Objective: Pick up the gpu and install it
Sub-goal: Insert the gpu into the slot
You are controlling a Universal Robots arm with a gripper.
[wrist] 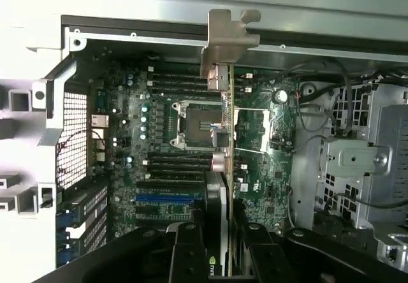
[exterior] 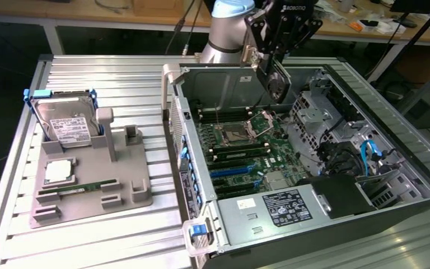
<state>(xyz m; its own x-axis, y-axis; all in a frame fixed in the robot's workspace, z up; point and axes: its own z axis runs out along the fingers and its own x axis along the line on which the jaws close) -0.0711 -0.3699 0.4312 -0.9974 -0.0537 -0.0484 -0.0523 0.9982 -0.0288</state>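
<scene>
Power supply: a grey metal power supply box with a white label [exterior: 275, 208] sits at the near end of the case.
Case: the open black and grey computer case [exterior: 409, 168] lies on a ribbed aluminium table [exterior: 96, 70].
Tray: a grey plastic holder tray [exterior: 129, 193] stands on the table, well apart from the case, on the exterior view's left.
Memory stick: a slim green memory stick [exterior: 76, 189] lies in the tray's near part.
Hard drive: a silver hard drive with a white label [exterior: 65, 126] leans at the tray's far end.
Motherboard: a green motherboard [exterior: 271, 157] lines the case floor, with blue expansion slots [exterior: 234, 171] nearer than the square processor socket [exterior: 239, 133].
Gpu: the thin black rectangular gpu [exterior: 277, 81] with a silver metal bracket hangs above the far part of the case, clear of the board. In the wrist view the gpu [wrist: 223, 136] is edge-on over the socket.
Gripper: the black two-finger gripper [exterior: 271, 59] is clamped on the gpu. In the wrist view the gripper [wrist: 220, 248] has one finger on each face.
</scene>
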